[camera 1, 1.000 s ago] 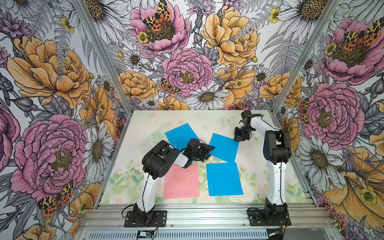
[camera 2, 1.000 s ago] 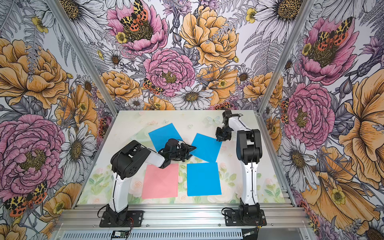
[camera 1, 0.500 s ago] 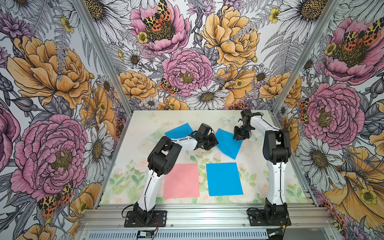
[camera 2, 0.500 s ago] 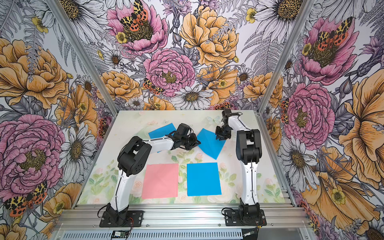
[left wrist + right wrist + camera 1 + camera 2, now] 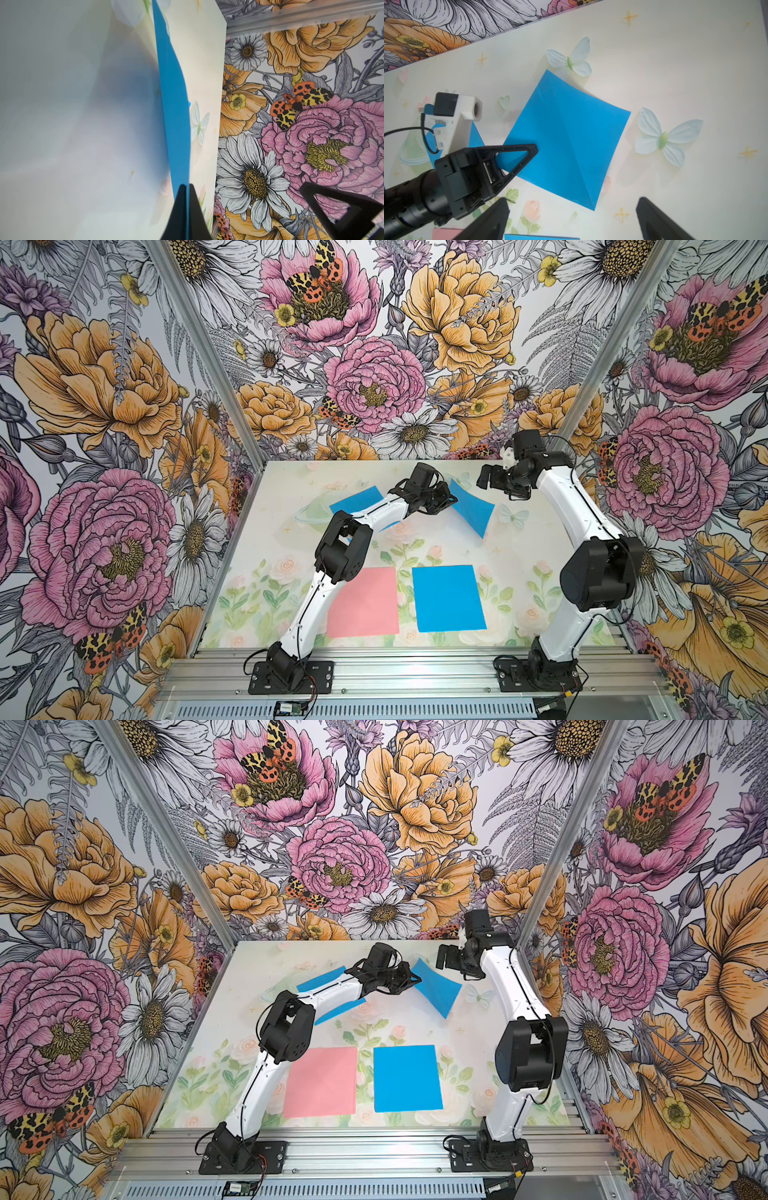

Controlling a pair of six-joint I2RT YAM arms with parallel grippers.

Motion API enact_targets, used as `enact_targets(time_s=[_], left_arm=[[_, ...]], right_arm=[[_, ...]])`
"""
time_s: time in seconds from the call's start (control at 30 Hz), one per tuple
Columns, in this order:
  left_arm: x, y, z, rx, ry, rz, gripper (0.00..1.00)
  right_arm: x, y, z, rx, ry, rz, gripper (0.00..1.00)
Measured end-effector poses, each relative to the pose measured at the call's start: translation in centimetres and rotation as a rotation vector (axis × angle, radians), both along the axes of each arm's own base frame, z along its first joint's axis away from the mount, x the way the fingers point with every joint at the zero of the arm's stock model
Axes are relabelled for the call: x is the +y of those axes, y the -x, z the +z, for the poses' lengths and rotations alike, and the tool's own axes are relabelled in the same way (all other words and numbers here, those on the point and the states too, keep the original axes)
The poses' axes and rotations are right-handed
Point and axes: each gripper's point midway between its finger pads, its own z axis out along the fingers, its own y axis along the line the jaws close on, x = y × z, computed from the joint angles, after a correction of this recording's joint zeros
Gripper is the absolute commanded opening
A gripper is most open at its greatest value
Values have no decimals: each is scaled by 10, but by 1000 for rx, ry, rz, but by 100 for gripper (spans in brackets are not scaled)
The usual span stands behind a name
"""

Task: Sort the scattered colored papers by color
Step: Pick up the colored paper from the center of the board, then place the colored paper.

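Jaws on your left gripper (image 5: pixel 446 502) are pinched tight on one corner of the held blue paper (image 5: pixel 471 510), and the left wrist view shows the thin sheet sandwiched between the two fingers. That sheet sticks out from the gripper toward the right side of the desk (image 5: pixel 519 556), tilted and bowed along a soft crease, throwing a shadow beneath it; you cannot tell whether its low corner touches the surface. Your right gripper (image 5: pixel 487 480) hangs near the sheet's far edge, apart from it, and the right wrist view shows its jaws spread wide with nothing between them. At the far left, the back blue paper (image 5: pixel 357 501) lies flat, partly covered by the left arm (image 5: pixel 374 514). Near the front edge, the pink paper (image 5: pixel 363 601) and the front blue paper (image 5: pixel 449 597) lie flat side by side, a narrow strip of desk between them, well apart from both grippers.
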Motion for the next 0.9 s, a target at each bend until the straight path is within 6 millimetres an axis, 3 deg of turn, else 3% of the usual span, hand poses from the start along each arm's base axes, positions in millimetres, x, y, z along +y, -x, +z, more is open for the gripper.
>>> enact_targets(time_s=[0.13, 0.23, 0.33, 0.5, 0.77, 0.9], left_arm=[[-18, 69, -18, 134, 3, -155, 0], [-16, 123, -25, 237, -11, -266, 0], [2, 157, -21, 305, -38, -344, 0], [28, 184, -11, 297, -116, -461, 0], [70, 217, -24, 322, -298, -605, 0], [90, 229, -32, 337, -380, -652, 0]], right_arm=[[-12, 19, 14, -26, -14, -48, 97], [-10, 30, 1, 15, -41, -60, 95], [-5, 42, -22, 80, -73, -60, 95], [6, 68, -56, 167, -143, -59, 94], [42, 113, -108, 283, -254, -34, 63], [58, 132, -129, 341, -260, -14, 58]])
